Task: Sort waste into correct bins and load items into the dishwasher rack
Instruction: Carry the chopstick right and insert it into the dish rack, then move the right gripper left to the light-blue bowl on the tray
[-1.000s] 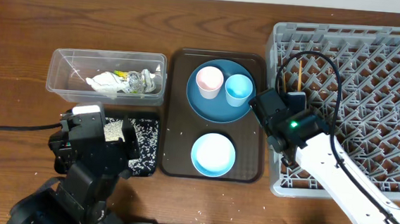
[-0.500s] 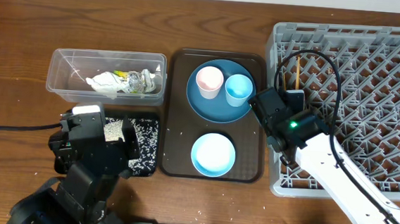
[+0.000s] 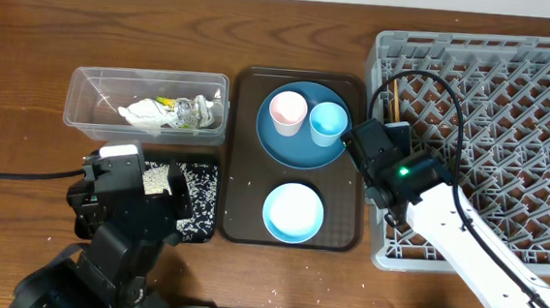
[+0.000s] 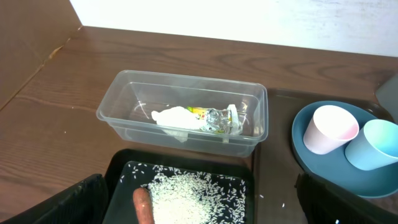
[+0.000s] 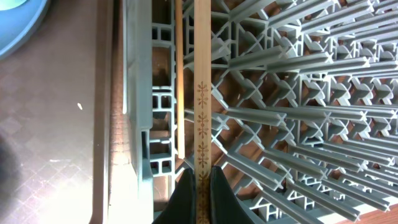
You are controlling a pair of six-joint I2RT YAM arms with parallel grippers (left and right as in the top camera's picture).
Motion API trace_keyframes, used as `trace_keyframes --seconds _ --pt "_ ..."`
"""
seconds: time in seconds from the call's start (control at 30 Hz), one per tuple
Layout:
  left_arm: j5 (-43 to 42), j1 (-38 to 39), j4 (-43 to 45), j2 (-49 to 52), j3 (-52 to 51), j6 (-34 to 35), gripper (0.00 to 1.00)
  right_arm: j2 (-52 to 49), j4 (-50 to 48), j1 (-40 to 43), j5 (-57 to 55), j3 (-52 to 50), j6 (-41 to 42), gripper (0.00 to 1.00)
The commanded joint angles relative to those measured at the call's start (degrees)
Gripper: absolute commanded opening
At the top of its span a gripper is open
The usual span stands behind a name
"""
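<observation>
The wooden chopsticks (image 5: 203,93) lie along the left wall of the grey dishwasher rack (image 5: 298,93), just inside it. The right gripper (image 5: 202,182) has its jaws clamped tight on them. Just left of the rack, the blue plate (image 3: 300,141) carries both cups. Farther left of the rack, the left gripper (image 4: 202,199) hovers over the black tray (image 4: 118,171), jaws spread wide, holding nothing.

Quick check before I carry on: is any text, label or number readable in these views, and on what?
No text can be read in any view.
Yellow-green packet in the clear tub: printing too blurred to read.
Chopstick in the right gripper: stamped floral ornaments only, no letters or numbers.
</observation>
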State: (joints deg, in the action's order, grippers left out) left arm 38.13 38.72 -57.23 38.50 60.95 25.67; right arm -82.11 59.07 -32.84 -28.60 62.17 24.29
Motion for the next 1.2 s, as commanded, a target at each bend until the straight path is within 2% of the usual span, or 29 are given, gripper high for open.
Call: trace_keyframes --seconds 0.0,0.17,0.27,0.33,0.93,1.03,1.17 --pt "1.31 -0.20 -0.17 -0.04 0.90 0.26 0.99 0.35 -0.07 0.31 0.13 -0.37 -1.66 0.01" --pt "1.31 -0.20 -0.20 -0.04 0.90 0.26 0.99 0.35 0.07 0.31 0.42 -0.37 -1.64 0.03" --pt "1.31 -0.20 -0.17 -0.04 0.90 0.26 0.99 0.35 0.04 0.31 0.55 -0.37 -1.62 0.13" --pt "1.31 -0.20 -0.17 -0.04 0.90 0.26 0.99 0.35 0.04 0.31 0.57 -0.37 -1.62 0.15" --pt "1.31 -0.20 -0.17 -0.04 0.90 0.26 0.99 0.35 -1.57 0.28 3.96 -0.37 0.57 0.21" --pt "1.31 -0.20 -0.17 -0.04 0.90 0.26 0.99 0.35 -4.76 0.28 10.08 -0.35 0.57 0.21" --pt "1.33 -0.20 -0.17 -0.04 0.90 0.26 0.99 0.35 -12.68 0.28 27.23 -0.35 3.48 0.21"
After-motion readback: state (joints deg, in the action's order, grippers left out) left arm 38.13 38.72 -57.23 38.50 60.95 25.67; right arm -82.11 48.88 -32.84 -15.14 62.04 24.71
